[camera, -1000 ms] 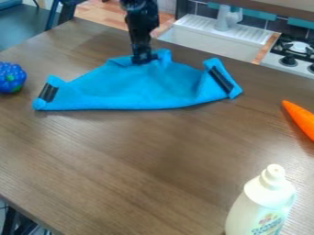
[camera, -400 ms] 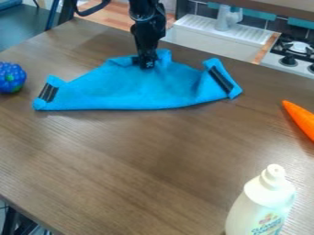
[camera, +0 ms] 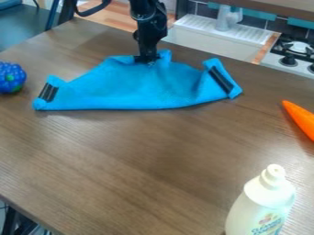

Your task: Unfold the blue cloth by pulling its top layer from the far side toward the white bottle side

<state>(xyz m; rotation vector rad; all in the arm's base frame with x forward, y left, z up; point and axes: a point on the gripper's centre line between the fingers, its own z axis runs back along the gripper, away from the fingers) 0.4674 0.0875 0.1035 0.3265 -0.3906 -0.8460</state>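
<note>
The black gripper (camera: 146, 59) hangs from the top edge, its tip at the upper middle edge of a bright blue cloth (camera: 135, 87). That cloth lies partly folded on the brown table (camera: 147, 160), with a long straight edge toward the camera. Its left and right corners are turned up and show black strips. The cloth bunches up a little just right of the gripper's tip. Whether the gripper grasps the fabric cannot be told.
A blue bumpy toy (camera: 10, 78) sits at the left edge. An orange carrot (camera: 299, 118) lies at the right edge, and a white bottle (camera: 262, 202) stands at the lower right. Behind the table are a sink (camera: 211, 41) and a stove (camera: 297, 53).
The gripper first moved slightly down and right over the cloth, then rose a little. The cloth looks unchanged.
</note>
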